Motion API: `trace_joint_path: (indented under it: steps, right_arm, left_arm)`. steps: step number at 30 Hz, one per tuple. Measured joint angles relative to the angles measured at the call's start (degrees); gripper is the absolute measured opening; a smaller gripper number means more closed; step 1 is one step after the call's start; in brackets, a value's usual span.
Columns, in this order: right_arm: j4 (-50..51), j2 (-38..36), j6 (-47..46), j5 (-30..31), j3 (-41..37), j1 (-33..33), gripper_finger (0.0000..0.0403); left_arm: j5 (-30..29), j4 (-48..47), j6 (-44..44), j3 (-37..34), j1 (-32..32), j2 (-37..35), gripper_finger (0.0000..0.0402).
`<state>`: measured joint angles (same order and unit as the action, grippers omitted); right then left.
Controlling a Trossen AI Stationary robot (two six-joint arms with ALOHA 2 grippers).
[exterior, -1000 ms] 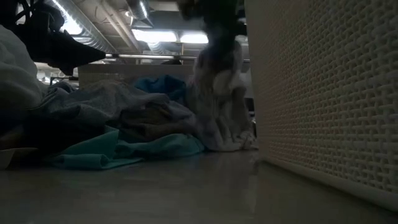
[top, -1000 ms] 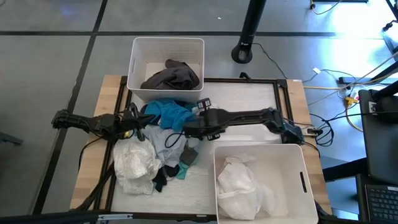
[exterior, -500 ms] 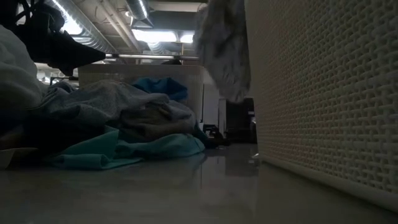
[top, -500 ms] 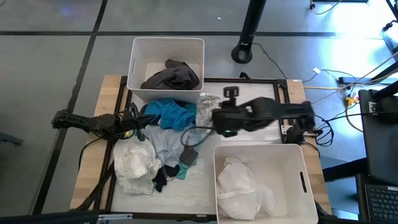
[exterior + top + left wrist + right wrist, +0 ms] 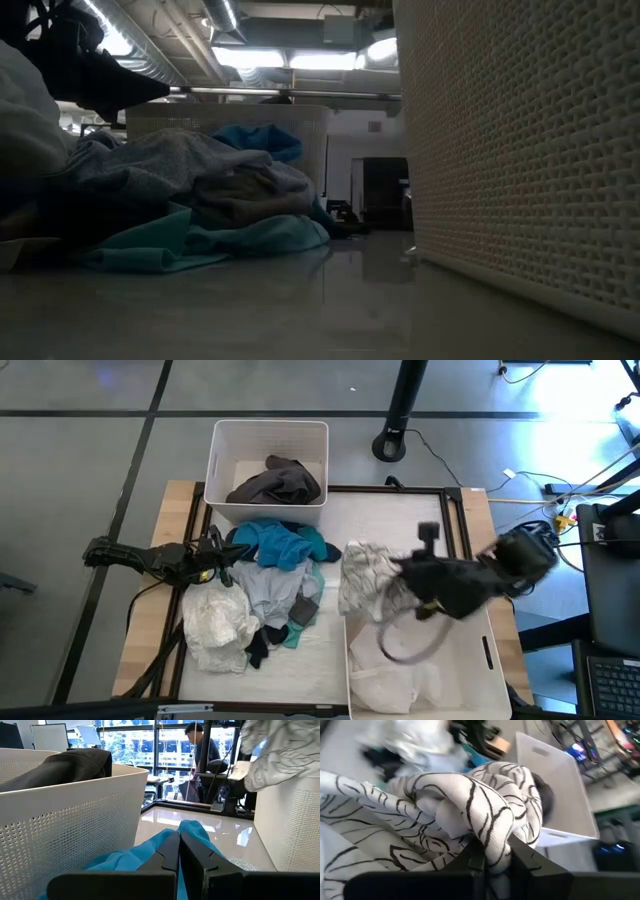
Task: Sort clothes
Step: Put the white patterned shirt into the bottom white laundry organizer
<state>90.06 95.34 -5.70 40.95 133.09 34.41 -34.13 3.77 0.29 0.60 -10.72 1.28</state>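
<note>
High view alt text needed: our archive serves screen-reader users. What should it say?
The right gripper carries a grey-white patterned garment above the near white bin, which already holds white clothes. The left gripper rests by a mixed clothes pile; a far bin holds a dark grey garment.

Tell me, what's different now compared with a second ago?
The right gripper, shut on the patterned garment, lifted it off the pile and swung it right, to the near bin's rim. The left gripper stayed shut by the teal-blue garment; the far bin and dark garment are unchanged.
</note>
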Motion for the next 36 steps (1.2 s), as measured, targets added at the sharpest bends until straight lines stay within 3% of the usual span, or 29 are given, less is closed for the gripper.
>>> trace_joint_path:
  steps: [8,19,25,29,33,36]
  right_arm:
    - [-0.1,-0.2,-13.5,0.8,-3.2,12.9,0.0041]
    - [-0.1,-0.1,-46.8,-0.1,-27.5,24.8,0.0042]
    - [-0.2,-0.1,-65.5,-11.2,-43.5,28.3,0.0043]
    - [0.0,-0.1,-72.4,-21.7,-51.2,28.2,0.0053]
    - [0.0,-0.1,-72.3,-28.6,-54.9,27.7,0.0087]
    - [0.0,-0.1,-70.3,-27.4,-55.3,27.9,0.0112]
  left_arm:
    - [0.0,0.0,0.5,0.0,0.0,0.0,0.0004]
    - [0.0,0.5,0.1,0.0,0.0,0.0,0.0004]
    - [0.0,2.7,-0.5,0.0,0.0,0.0,0.0004]
    - [0.0,2.8,-1.3,0.0,0.0,0.0,0.0004]
    - [0.0,3.0,-1.7,0.0,0.0,0.0,0.0004]
    - [0.0,3.0,-2.7,0.0,0.0,0.0,0.0008]
